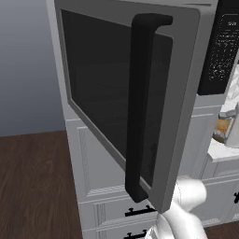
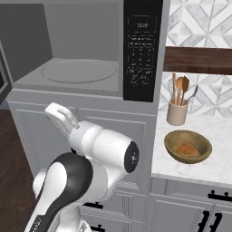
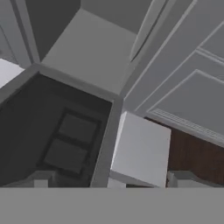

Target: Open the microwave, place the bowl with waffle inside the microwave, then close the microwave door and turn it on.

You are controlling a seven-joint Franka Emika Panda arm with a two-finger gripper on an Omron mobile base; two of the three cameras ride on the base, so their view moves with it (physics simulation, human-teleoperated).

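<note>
Tool (image 3: 109, 181) tips are barely peeking up at the bottom of the hand view, well apart with nothing between them, so we are reading it as open and empty, sitting low beside the bottom corner of the microwave door (image 1: 107, 84).

We are seeing the microwave (image 2: 68, 50) standing open, its cavity and round turntable exposed, with the door swung far out toward us and its tall black handle (image 1: 140, 107) facing the left base camera. That door is the biggest hazard: the arm's elbow is hanging just below its lower edge, and we are judging that any lift or swing to the right could knock the door partway shut or jam the forearm under it.

Next, the surface (image 2: 213, 167) to the right is carrying the bowl (image 2: 187, 146) with the waffle (image 2: 186, 149) lying in it, close to the front edge. A utensil jar (image 2: 177, 111) is standing just behind it, so a reach from above or the front is looking safer than one from the back. We are also expecting the black keypad panel (image 2: 141, 50) to narrow the path from the bowl into the cavity.
</note>
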